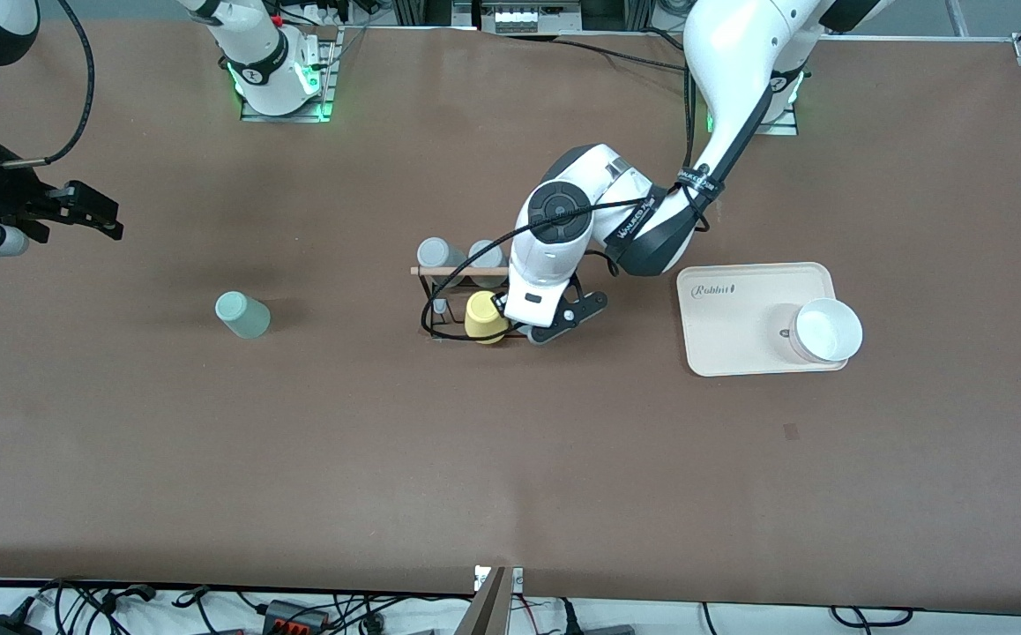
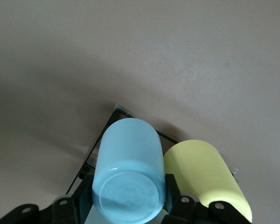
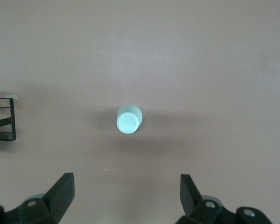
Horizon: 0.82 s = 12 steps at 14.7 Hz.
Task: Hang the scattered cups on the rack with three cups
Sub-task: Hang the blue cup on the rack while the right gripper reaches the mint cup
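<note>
- Light blue cup (image 2: 128, 175), upside down, sits between the fingers (image 2: 177, 198) of the left gripper (image 1: 535, 328), which pinches its sides; it is over the rack (image 1: 462, 304), just beside the yellow cup (image 1: 486, 317) that hangs there already; the front view hides this blue cup under the arm.
- Pale mint green cup (image 1: 242, 315) stands upside down on the table (image 1: 510, 459), well apart from the rack, toward the right arm's end; the right wrist view shows it alone on the bare surface.
- Right gripper (image 1: 87, 212) hovers over the table near that end with its fingers spread wide and nothing between them; it is not yet down at the mint cup.
- Two grey cups (image 1: 462, 254) hang on the row of the rack that is farther from the front camera.
- Both cups look like thin plastic, so I judge them light and rather stiff (but smooth, and tapered, so they may slip toward the narrow end); the best hold is across the side wall near the middle, with mild pressure only.
- Beige tray (image 1: 744, 353) with a white mug (image 1: 826, 331) lies toward the left arm's end; it is not part of the job.
</note>
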{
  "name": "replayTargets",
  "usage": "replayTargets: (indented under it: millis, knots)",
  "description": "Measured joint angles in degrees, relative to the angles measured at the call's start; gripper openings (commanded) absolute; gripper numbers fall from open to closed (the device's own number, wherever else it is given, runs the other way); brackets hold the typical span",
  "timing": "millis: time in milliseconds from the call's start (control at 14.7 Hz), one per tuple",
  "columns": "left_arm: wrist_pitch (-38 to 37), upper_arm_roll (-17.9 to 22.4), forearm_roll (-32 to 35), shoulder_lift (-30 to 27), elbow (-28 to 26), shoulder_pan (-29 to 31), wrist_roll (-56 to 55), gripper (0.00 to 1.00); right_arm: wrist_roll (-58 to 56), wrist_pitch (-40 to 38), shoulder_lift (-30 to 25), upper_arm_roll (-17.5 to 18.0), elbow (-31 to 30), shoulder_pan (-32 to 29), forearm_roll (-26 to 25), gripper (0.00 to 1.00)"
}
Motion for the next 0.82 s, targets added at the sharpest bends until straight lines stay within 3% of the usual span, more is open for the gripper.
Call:
replayTargets:
  millis: [476,816]
  knots:
    - [-0.57,0.02,0.0,-1.22,0.11,0.14,0.0,0.75,0.0,0.19,2.55,0.0,-0.02,0.1,0.0,1.0]
    - [-5.07,0.19,0.07,-4.08,0.23,1.97,1.19,0.75,0.0,0.47,6.82,0.0,-0.03,0.34,0.01,1.0]
